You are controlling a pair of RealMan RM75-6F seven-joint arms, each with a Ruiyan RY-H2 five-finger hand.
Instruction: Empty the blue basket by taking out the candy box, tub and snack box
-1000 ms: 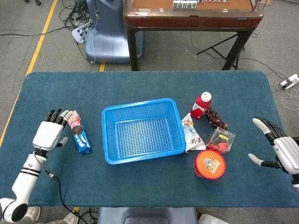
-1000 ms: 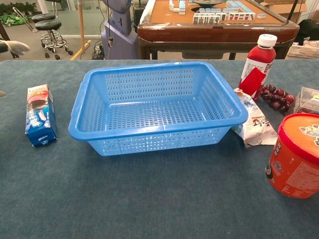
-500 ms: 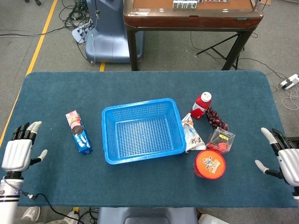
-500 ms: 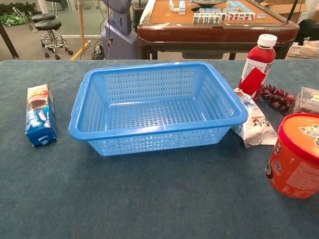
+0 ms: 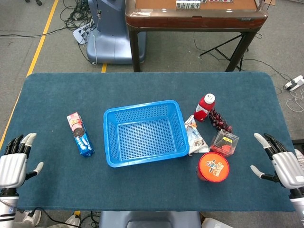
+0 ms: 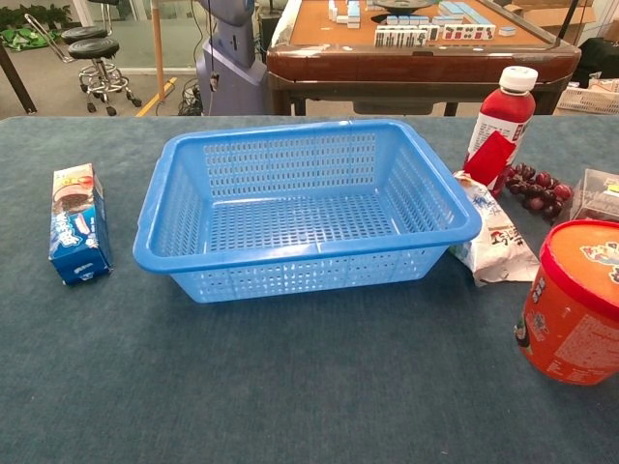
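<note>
Blue felt covers the table (image 5: 142,85), with the basket (image 5: 145,132) at its middle, nothing inside. The snack box (image 5: 80,134) lies on the felt left of it, apart from its wall. The tub (image 5: 213,167) stands near the front right corner of the basket, and the clear candy box (image 5: 224,142) sits just behind the tub (beside a snack bag (image 5: 194,135), a red bottle (image 5: 204,107) and grapes (image 5: 219,121)). Bare felt stretches along the front edge. The left hand (image 5: 12,168) hovers at the front left edge, fingers spread, holding nothing. The right hand (image 5: 284,166) sits at the front right edge, likewise spread and unladen, apart from the tub.
</note>
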